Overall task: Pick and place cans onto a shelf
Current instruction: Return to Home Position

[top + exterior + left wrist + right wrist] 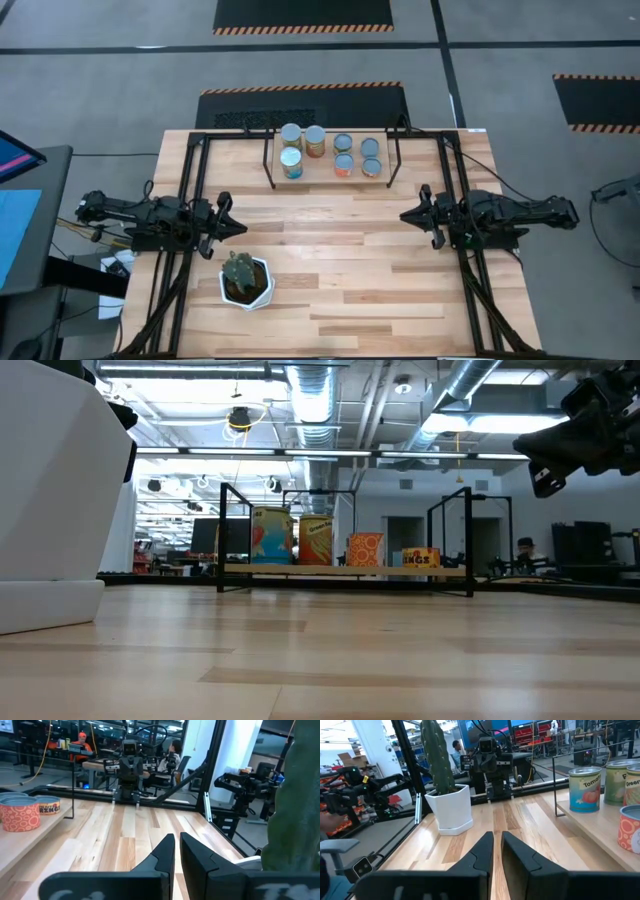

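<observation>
Several cans [330,153] stand upright on the low light-wood shelf [330,172] at the table's far middle; they also show in the low view [315,540]. My left gripper [240,226] hangs shut and empty at the table's left, its fingertips together in the left wrist view [177,842]. My right gripper [405,215] hangs slightly open and empty at the table's right, its fingertips a little apart in the right wrist view [497,840]. Both point toward the table's middle, well short of the shelf.
A white hexagonal pot with a green cactus [246,279] stands near the table's front left, close to my left gripper. Black metal frame rails [190,200] run along both table sides. Bare tabletop lies between the two grippers.
</observation>
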